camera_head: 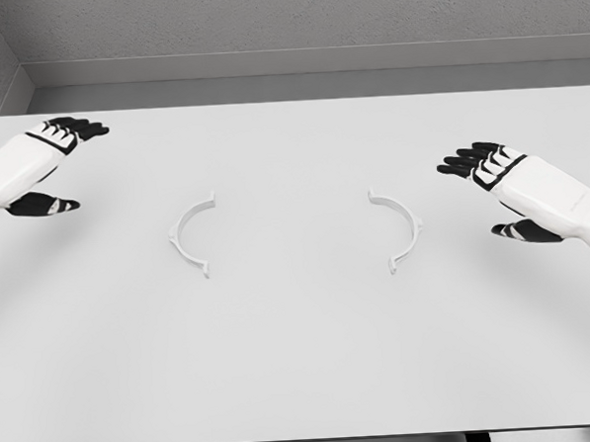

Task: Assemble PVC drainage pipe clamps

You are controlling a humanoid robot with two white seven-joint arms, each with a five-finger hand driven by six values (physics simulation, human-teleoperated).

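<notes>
your left hand (37,163) and right hand (506,192) hover with fingers spread, holding nothing; the left clamp half (191,236) and right clamp half (398,228) each lie inboard of the hand on their side, hollows facing.

One view only, from the robot's head, set above the near edge of the bench (303,379) and tilted down and forward across it. It takes in nearly the whole benchtop, from the near edge at the bottom of the frame to the far edge and the grey wall (295,23) behind. The view stands at middling distance, with no close-up.
</notes>
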